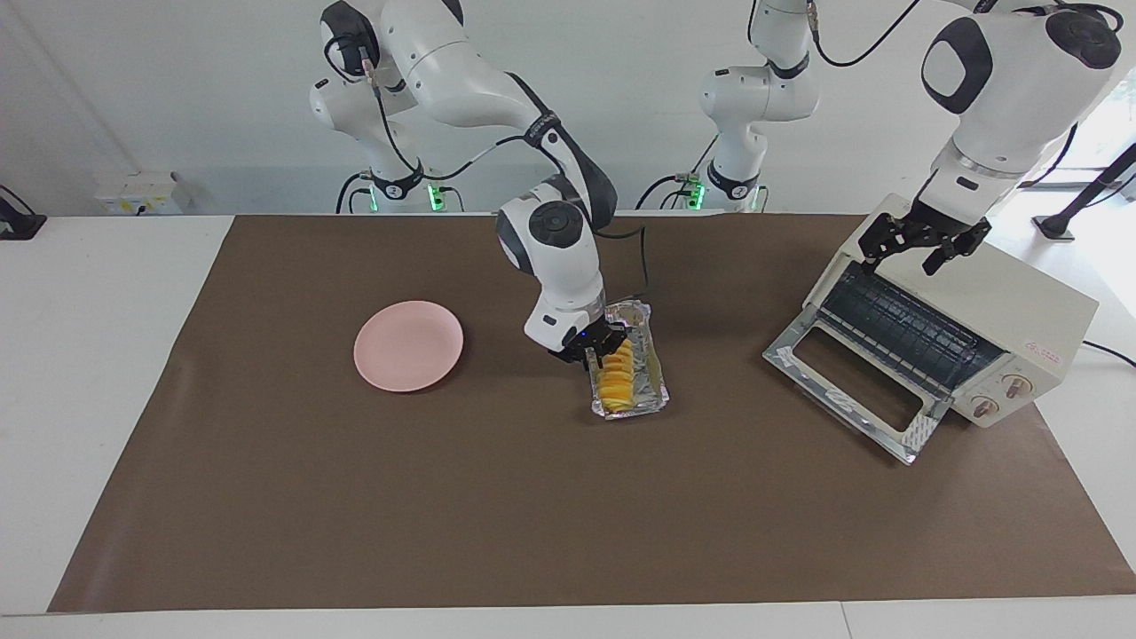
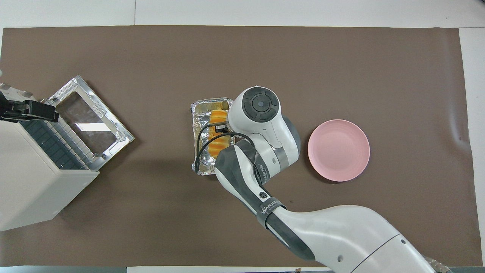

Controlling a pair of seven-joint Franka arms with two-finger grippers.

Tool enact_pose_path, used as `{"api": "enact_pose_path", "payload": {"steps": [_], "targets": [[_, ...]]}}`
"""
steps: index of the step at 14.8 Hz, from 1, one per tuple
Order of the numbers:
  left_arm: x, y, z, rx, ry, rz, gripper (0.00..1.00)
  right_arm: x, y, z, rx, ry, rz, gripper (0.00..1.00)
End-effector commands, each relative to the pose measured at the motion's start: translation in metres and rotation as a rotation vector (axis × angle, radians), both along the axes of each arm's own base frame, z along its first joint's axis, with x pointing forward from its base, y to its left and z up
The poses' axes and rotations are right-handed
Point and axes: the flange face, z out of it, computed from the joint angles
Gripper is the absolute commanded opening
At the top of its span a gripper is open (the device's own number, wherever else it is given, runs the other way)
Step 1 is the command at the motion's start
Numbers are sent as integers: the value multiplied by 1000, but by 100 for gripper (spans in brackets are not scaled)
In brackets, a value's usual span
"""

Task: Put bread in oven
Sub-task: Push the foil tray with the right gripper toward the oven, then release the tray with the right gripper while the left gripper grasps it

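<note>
The bread (image 1: 616, 380), a ridged row of soft yellow-orange slices, lies in a crinkled foil tray (image 1: 658, 383) well apart from the open oven (image 1: 1021, 311), toward the right arm's end. The right gripper (image 1: 601, 354) is down at it; finger state I cannot tell. Loose slices could fan apart or the light tray lift along. The left gripper (image 1: 919, 244) hangs over the oven, fingers spread.

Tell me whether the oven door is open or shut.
Open: the oven has its glass door dropped flat onto the table, baring the dark rack.
</note>
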Motion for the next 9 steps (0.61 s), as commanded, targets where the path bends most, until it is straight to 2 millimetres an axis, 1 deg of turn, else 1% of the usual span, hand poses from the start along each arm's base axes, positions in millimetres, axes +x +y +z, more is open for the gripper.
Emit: {"api": "enact_pose_path", "payload": {"steps": [1,2,3,4,5,6,7,8,9], "targets": [[-1,-8,5,-5,-30,26,100,-1,-12,7,-2,10,-29,100],[2,-18,5,-8,-53,71,100,3,-18,11,-6,19,-37,100],[3,-37,6,-14,-78,81,100,10,-30,21,-12,35,-54,100],[3,-48,5,-15,-76,73,100,18,-46,31,-18,47,-75,100],[4,-64,1,-15,-70,55,100,26,-67,44,-22,51,-92,100],[4,-83,-4,-16,-65,53,100,34,-93,61,-21,52,-123,100],[5,-98,-6,-19,-67,75,100,40,-119,73,-26,61,-147,100],[7,-116,-16,-16,-51,95,100,43,-142,86,-25,60,-151,100],[8,-143,-24,-16,-48,116,100,48,-166,96,-24,55,-162,100]]}}
